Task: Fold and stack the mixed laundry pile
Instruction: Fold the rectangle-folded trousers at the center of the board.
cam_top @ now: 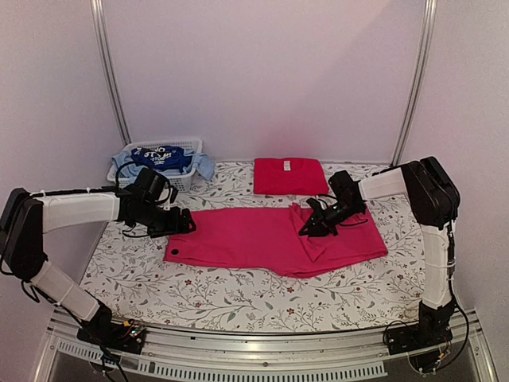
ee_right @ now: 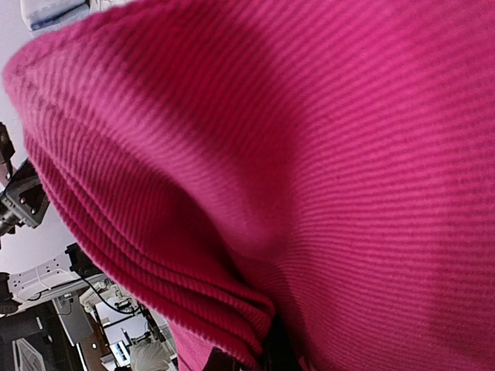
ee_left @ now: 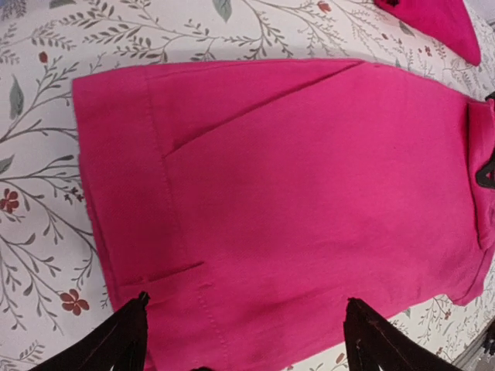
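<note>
floral-printed table [cam_top: 238, 296] carries the pink-magenta garment [cam_top: 246, 239], spread flat across its middle. the left gripper [cam_top: 181, 221] is over the garment's left edge with its jaws wide apart, holding nothing. the right gripper [cam_top: 308, 229] is clamped on a raised fold at the garment's right side, and cloth fills its wrist view. farther back lies a folded red piece [cam_top: 288, 175]. at the far left corner a white basket [cam_top: 188, 182] holds dark blue and light blue clothes [cam_top: 163, 157].

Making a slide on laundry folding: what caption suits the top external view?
Right pincer pinches a raised fold of the magenta garment, left pincer open at its other end, folded red piece behind.
</note>
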`<action>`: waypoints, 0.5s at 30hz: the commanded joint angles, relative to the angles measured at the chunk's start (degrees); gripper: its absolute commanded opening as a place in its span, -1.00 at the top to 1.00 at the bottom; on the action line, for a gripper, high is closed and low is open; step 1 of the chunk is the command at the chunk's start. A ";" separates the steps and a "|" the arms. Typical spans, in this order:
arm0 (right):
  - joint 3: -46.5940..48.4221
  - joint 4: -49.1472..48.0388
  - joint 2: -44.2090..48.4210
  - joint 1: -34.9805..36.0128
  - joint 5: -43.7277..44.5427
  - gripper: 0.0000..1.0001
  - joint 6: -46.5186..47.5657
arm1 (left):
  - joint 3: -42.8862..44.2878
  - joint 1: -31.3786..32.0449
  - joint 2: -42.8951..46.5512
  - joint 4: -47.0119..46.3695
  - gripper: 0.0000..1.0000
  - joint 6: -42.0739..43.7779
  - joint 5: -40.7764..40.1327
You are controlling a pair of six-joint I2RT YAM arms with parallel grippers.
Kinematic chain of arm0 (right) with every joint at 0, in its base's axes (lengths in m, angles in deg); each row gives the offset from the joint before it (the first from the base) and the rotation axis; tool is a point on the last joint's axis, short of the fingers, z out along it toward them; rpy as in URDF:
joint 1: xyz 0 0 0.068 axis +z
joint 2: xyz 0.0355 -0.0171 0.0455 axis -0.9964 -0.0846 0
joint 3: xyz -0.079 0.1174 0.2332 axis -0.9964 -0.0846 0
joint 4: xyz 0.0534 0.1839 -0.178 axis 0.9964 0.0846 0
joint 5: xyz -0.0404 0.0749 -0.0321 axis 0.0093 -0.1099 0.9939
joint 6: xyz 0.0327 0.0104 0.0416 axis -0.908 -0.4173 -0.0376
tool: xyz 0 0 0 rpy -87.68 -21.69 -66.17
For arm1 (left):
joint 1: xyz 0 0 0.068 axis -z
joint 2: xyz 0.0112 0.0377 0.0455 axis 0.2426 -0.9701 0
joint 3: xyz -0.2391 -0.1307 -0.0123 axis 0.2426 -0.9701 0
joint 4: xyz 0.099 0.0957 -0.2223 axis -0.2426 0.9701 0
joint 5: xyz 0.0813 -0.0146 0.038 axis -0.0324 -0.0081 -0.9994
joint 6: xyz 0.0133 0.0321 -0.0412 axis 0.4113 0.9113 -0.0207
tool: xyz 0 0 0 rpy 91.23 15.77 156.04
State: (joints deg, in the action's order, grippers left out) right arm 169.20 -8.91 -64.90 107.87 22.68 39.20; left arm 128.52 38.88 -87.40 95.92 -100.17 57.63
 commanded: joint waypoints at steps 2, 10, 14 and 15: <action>-18.09 0.83 4.17 -7.79 7.22 1.00 2.57 | -4.72 -6.05 3.04 -6.12 -0.75 -4.92 5.03; -22.39 3.02 9.45 -15.74 8.93 1.00 8.11 | -4.36 -7.64 -6.41 -14.69 -0.60 -7.06 17.78; -17.16 4.69 13.00 -15.69 3.99 1.00 6.58 | -6.40 -5.45 -8.81 -22.44 -0.41 -10.28 22.99; -16.12 3.97 15.01 -15.57 1.56 1.00 5.36 | -6.97 -5.26 -9.35 -24.54 -0.35 -10.94 24.22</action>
State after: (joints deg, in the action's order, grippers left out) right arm 150.23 -8.06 -53.29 93.03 18.97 45.50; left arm 123.04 31.97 -95.33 81.73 -107.95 73.54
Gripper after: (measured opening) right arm 0.054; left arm 0.718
